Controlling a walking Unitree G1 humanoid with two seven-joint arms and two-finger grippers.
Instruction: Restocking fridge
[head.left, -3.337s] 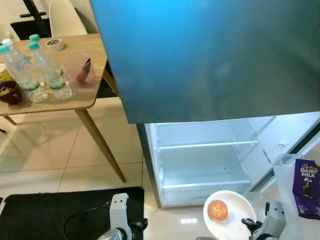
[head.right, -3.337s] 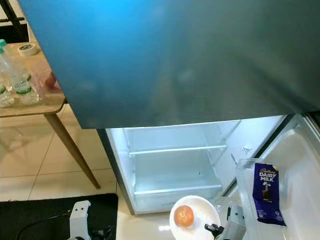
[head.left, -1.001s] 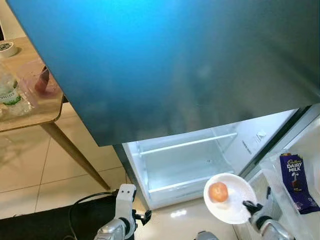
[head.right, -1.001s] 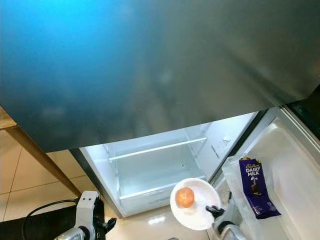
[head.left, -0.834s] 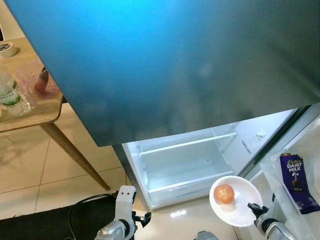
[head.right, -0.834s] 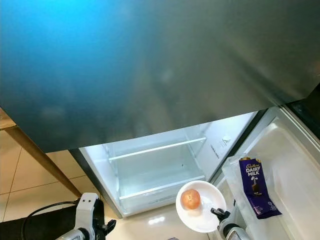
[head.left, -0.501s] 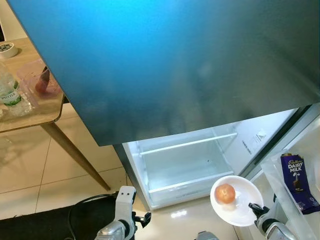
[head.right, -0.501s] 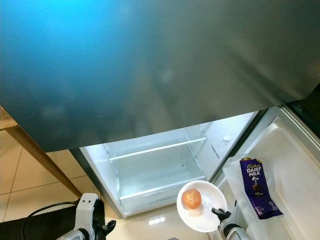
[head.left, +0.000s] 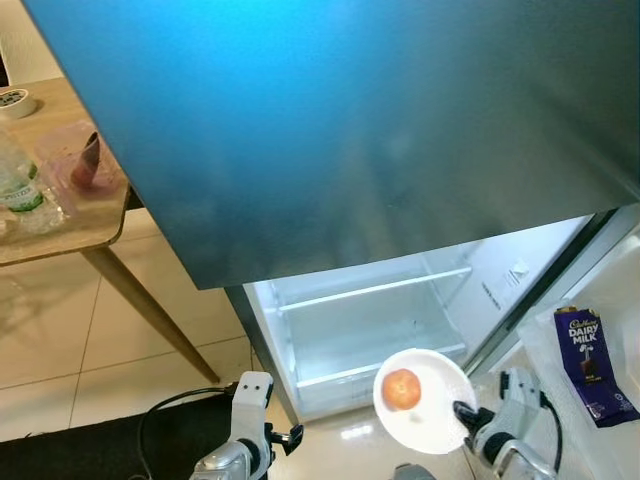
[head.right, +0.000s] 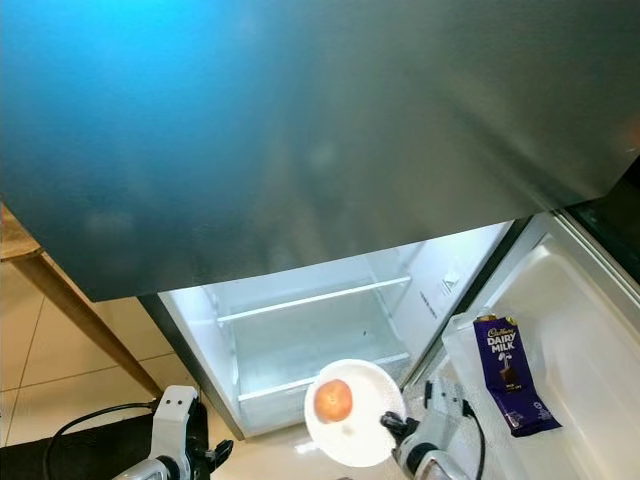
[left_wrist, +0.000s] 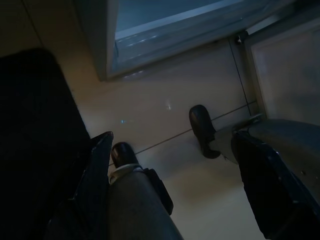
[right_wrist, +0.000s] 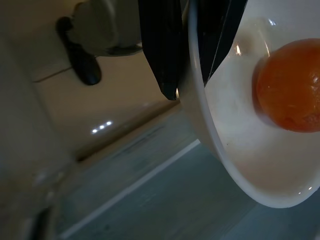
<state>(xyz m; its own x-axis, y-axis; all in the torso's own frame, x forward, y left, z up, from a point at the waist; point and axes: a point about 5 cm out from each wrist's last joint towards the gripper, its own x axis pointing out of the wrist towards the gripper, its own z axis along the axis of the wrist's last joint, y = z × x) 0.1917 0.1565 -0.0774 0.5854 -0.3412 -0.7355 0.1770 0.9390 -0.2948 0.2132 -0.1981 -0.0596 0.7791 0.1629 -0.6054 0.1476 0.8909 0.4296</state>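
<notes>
Orange fruit (head.left: 402, 389), round and glossy, sits on a white plate (head.left: 440, 425) whose rim the right gripper (head.left: 464, 413) pinches between its closed jaws, held before the open fridge's (head.left: 370, 320) lit shelves. Beyond those jaws, a purple "Cadbury Dairy Milk" pack (head.left: 589, 364) stands in the door shelf. Left gripper (left_wrist: 170, 165) hangs low over the floor, jaws spread and holding nothing.
</notes>
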